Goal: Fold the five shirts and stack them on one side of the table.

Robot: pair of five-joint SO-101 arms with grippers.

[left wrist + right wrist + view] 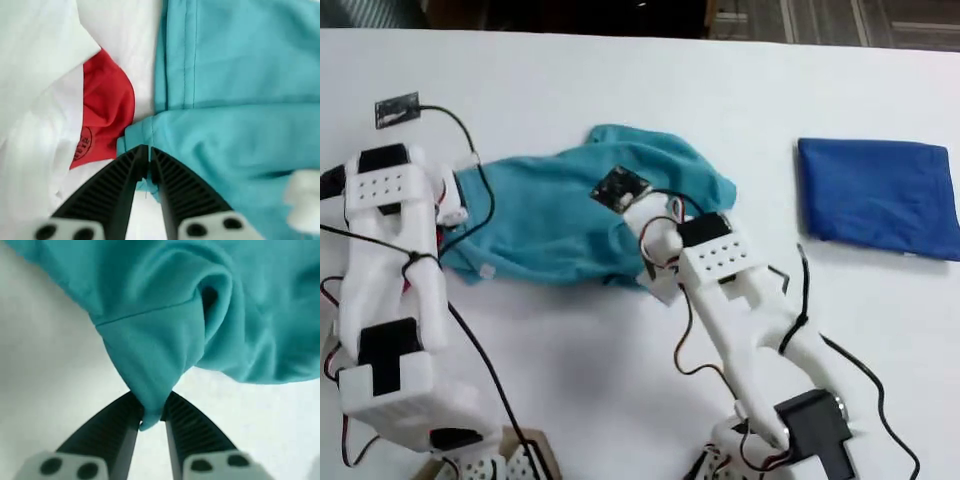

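The left arm point(395, 290) and right arm point(745, 310) were white plastic with black servos point(815, 425) and black cables point(485, 365). The left end effector point(149, 150) and right end effector point(151, 405) had black ribbed fingers point(120, 185).

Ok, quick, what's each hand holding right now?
Left hand: closed, pinching the teal shirt's edge.
Right hand: closed, pinching a corner of the same shirt.
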